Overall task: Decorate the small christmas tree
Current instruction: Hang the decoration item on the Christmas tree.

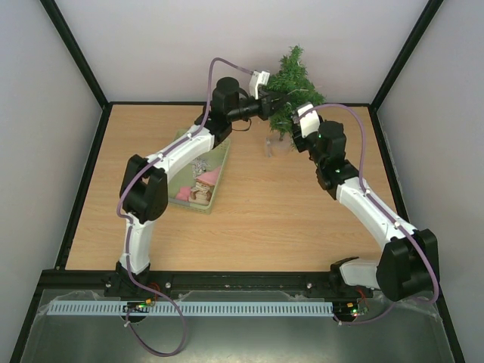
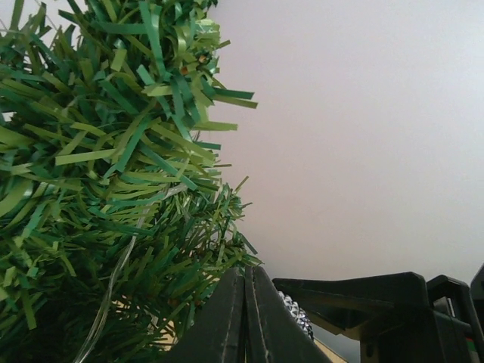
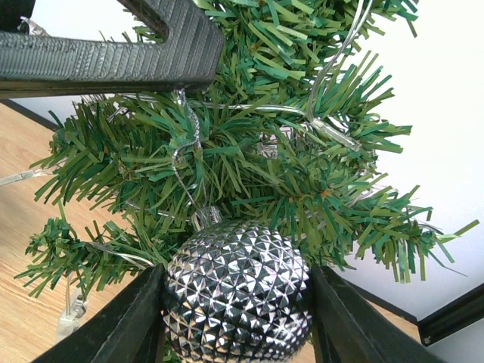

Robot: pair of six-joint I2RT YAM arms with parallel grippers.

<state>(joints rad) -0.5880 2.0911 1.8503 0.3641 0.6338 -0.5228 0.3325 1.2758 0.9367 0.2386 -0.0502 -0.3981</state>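
Gripping, right: the right claw (image 3: 238, 333) is clamping a silver faceted ball ornament (image 3: 238, 291) between its black fingers, and the ball is touching the branches just above it.
Left: the left claw (image 2: 246, 321) is holding its fingers flat together, right beside the foliage.
Tree: the small christmas tree (image 1: 295, 85), a dark-green bushy conifer, is standing on the wooden counter (image 1: 265, 219) between the two claws.
Wire: a clear thin strand (image 3: 333, 125) is looping through the needles above the right claw.
Basket: the pale green basket (image 1: 218, 162) is sitting to the left of the left claw, beneath its arm.
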